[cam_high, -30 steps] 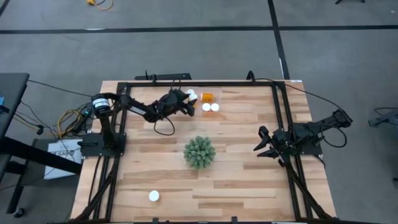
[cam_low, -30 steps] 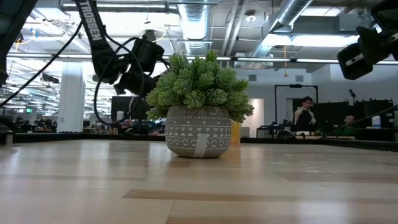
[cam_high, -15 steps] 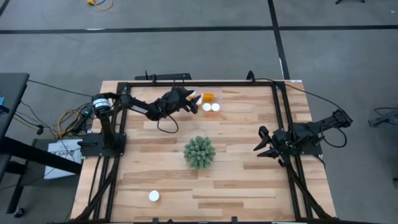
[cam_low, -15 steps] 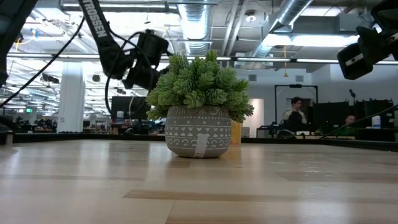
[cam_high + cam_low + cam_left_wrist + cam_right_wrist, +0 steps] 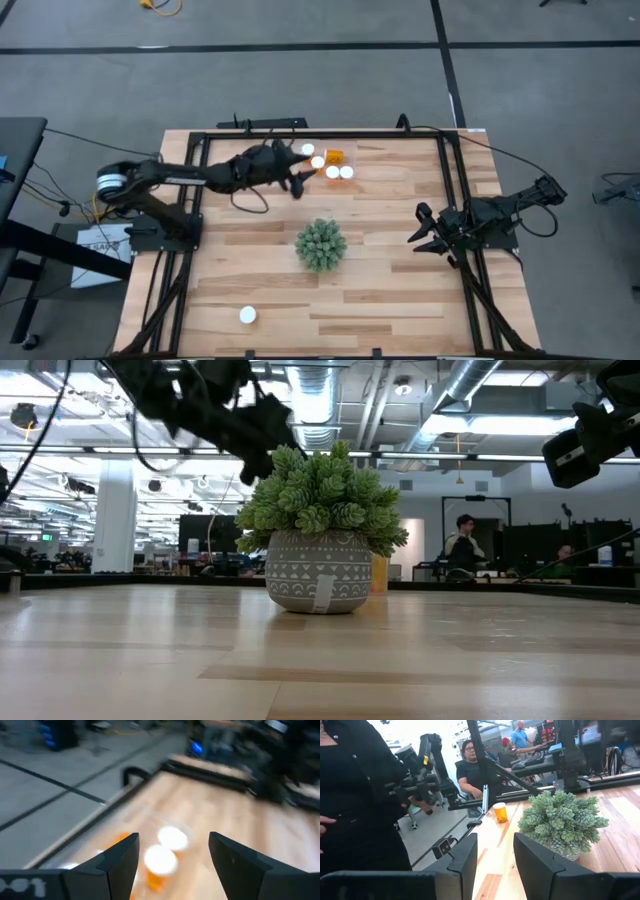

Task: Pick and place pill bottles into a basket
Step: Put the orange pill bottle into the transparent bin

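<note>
High view showed us the left arm stretched across the far side of the worktop (image 5: 400, 215), its end effector (image 5: 297, 183) above the boards just beside a cluster of pill bottles. We counted four white caps there: one (image 5: 307, 151) nearest the far rail, one (image 5: 318, 162) beside it, and a pair (image 5: 339, 172) side by side, with a bottle lying on its side (image 5: 333, 156) showing its orange body. We could not make out the basket's clear walls from above, so we could not tell which of those bottles sat inside it. A lone bottle (image 5: 248, 315) stood well apart, near the front left of the worktop. The plant (image 5: 321, 244) sat between the two groups, about mid-worktop.

Left wrist view showed our left end effector (image 5: 172, 857) released, fingers (image 5: 120, 860) spread with nothing between them. Beyond the gap stood two bottles (image 5: 161, 861), white caps up and touching or nearly so, with a faint clear rim around them that seemed to be the basket (image 5: 186, 829); another orange bottle (image 5: 118, 840) lay beside them.

Our right end effector (image 5: 425, 232) waited at the right edge of the worktop, fingers apart and empty. Its wrist view looked past the plant (image 5: 563, 820) to one bottle (image 5: 500, 812) standing on the far boards, with people in the room behind.
</note>
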You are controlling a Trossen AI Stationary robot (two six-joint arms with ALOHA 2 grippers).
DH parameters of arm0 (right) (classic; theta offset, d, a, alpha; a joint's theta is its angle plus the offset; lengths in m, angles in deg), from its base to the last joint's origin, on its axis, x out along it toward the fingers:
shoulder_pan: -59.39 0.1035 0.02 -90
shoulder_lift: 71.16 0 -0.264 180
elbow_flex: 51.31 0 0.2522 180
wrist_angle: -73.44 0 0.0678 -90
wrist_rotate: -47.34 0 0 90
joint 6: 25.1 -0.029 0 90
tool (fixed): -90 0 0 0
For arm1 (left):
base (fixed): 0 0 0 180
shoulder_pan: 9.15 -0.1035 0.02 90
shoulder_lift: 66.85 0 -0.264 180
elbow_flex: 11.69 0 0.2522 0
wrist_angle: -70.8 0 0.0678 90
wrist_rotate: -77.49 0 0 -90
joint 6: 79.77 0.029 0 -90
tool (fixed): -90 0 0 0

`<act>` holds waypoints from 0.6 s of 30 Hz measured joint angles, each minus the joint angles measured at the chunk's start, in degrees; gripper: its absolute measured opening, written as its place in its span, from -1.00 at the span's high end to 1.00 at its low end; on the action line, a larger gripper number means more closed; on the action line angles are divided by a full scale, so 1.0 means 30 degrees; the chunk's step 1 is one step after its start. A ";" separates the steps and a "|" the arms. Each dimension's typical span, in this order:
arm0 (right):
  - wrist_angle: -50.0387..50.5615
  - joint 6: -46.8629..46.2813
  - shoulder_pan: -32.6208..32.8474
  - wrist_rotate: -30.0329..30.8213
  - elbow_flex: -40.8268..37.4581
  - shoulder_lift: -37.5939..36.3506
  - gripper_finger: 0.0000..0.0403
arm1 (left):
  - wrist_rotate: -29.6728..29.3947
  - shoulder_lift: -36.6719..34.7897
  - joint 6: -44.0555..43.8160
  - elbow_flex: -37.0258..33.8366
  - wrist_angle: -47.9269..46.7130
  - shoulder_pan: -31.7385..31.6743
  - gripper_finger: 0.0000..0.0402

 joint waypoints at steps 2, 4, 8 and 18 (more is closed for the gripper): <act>-0.0005 0.0001 0.0004 0.0000 0.0007 0.0000 0.41 | 0.0676 -0.1144 0.0595 -0.0044 -0.2050 0.0535 -0.14; -0.0002 -0.0002 -0.0002 0.0000 0.0004 0.0004 0.41 | 0.1534 -0.2222 0.1358 -0.0044 -0.4456 0.0993 -0.13; 0.0002 0.0000 -0.0001 0.0000 0.0004 0.0005 0.41 | 0.2897 -0.4521 0.2223 -0.0066 -0.9786 0.1701 -0.09; -0.0005 -0.0003 -0.0002 0.0000 0.0003 0.0000 0.41 | 0.3894 -0.8348 0.3856 -0.0066 -1.9425 0.4294 -0.03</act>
